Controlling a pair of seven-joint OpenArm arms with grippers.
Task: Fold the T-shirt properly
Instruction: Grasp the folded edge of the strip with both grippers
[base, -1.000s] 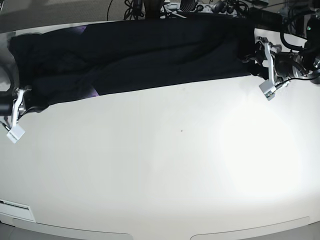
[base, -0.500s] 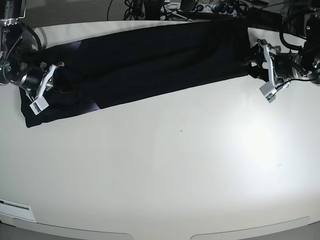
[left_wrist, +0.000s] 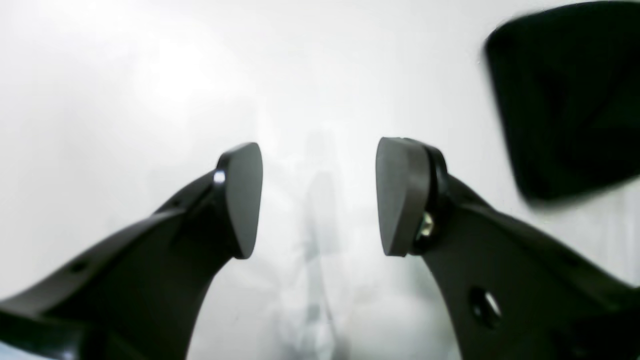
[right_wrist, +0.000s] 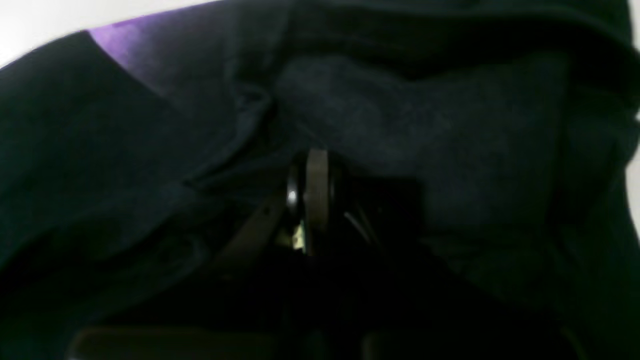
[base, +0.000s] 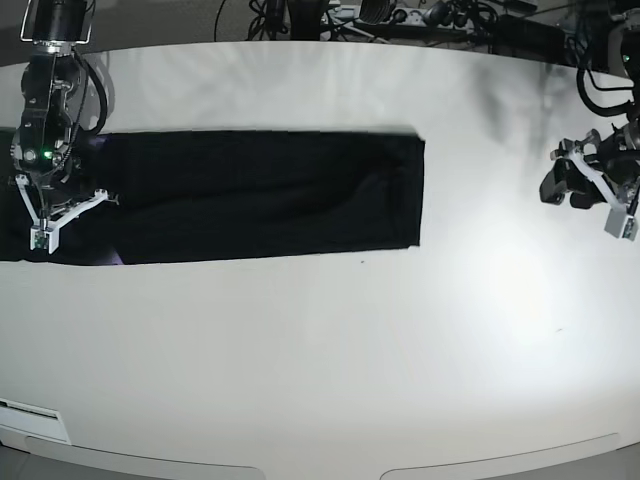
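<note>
Black T-shirt (base: 250, 195) is lying as a long strip across the table (base: 320, 350) — right gripper (base: 50, 215) is pinching its end, left gripper (base: 590, 185) is hanging open well apart.

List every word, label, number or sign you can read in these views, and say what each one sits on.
No text can be read in any view.
A white label at the near left corner of the table carries dark print, too small to read.
The T-shirt shows plain black cloth with no lettering.
The left gripper and right gripper bear no markings.
</note>
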